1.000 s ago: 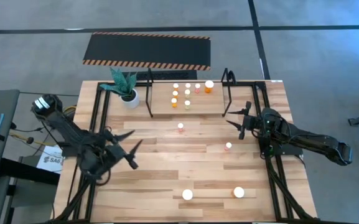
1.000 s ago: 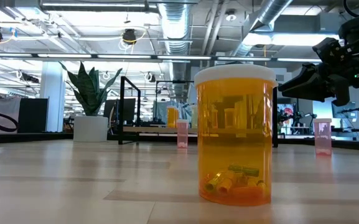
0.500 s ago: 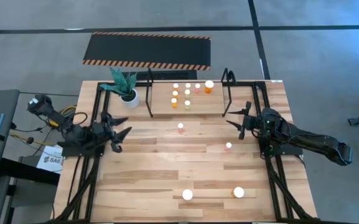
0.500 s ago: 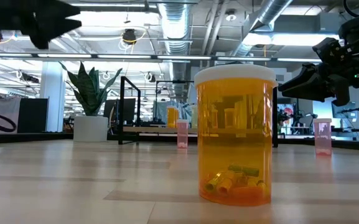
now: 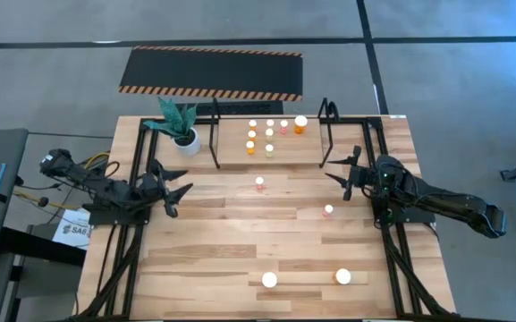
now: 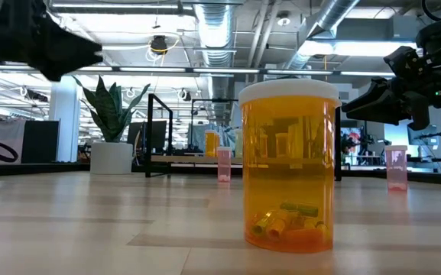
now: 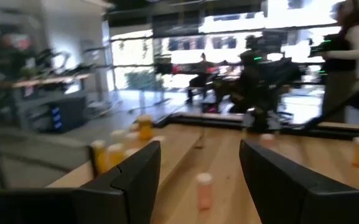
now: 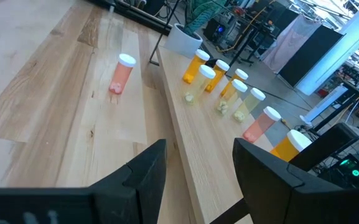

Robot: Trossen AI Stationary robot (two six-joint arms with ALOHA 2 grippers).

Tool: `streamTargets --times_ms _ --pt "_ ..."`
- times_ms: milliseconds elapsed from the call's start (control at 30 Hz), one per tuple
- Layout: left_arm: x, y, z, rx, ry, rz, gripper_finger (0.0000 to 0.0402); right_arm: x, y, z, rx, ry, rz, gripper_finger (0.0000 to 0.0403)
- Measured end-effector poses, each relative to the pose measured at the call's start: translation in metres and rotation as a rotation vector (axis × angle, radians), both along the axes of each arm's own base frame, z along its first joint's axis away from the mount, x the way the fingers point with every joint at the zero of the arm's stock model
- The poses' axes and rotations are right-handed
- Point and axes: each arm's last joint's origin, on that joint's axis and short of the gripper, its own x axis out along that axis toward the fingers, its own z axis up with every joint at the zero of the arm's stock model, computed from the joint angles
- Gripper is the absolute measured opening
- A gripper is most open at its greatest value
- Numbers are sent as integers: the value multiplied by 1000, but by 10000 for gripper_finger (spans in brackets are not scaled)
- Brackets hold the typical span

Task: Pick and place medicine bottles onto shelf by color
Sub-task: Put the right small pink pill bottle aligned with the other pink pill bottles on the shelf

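1. High view: wooden table (image 5: 231, 250); left gripper (image 5: 170, 186) and right gripper (image 5: 345, 174) both open, empty. Medicine bottles (image 5: 268, 134) on shelf (image 5: 320, 143); pink bottle (image 5: 260, 183) loose mid-table.
2. Low view: large orange bottle (image 6: 289, 164) upright; likely light, rigid, slick. Grip mid-body.

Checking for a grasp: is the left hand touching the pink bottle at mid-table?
Apart. The high view shows the left hand, fingers spread and empty, with bare wood between it and the pink bottle.

Two dark, jointed arms, matte black. Left gripper (image 5: 173, 184) and right gripper (image 5: 342, 172): paired tapered black fingers (image 8: 143, 174), blunt-edged, smooth-faced.
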Motion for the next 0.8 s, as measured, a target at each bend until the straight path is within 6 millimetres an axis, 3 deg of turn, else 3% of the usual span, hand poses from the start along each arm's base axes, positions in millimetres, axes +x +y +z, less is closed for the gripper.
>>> streamTargets --times_ms 133,500,800 --pt "-1 2 -6 -71 29 97 209 0 0 0 0 0 0 207" --pt "-1 3 -27 -125 162 105 208 0 0 0 0 0 0 207" --pt "-2 3 -27 -118 169 109 208 0 -1 1 -15 -2 -38 207"
